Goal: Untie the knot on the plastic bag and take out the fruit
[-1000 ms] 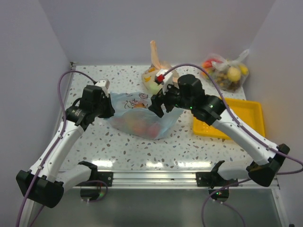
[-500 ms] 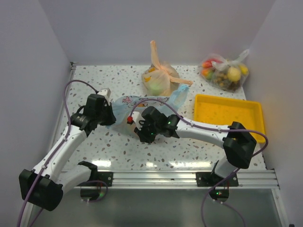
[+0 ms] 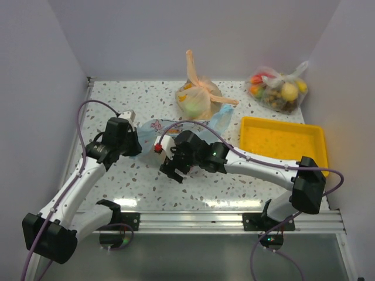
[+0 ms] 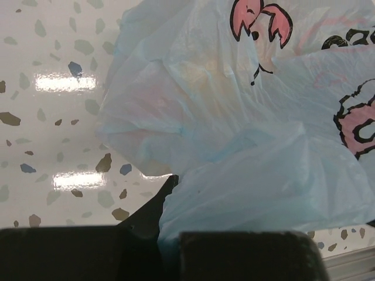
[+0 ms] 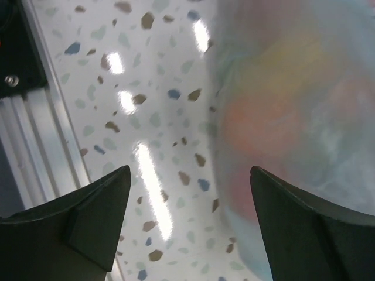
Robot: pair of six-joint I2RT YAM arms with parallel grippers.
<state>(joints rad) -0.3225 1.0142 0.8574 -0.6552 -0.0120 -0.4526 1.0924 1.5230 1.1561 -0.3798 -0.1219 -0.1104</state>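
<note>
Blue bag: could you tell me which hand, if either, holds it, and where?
The left hand pinches the bag by a bunched fold at its edge; the right hand is open, holding nothing.

A: What has been altered?
B: The right arm's fingers (image 5: 94,216) have been carried from the far side of the thin light blue printed plastic bag (image 3: 150,130) to its near edge.

From above, the right arm (image 3: 258,165) covers most of the plastic bag (image 3: 147,130), and the knot cannot be made out. In the right wrist view the fruit (image 5: 252,126) shows only as blurred orange, yellow and pink smears. The bottom edge cuts off the left fingers (image 4: 252,257).
</note>
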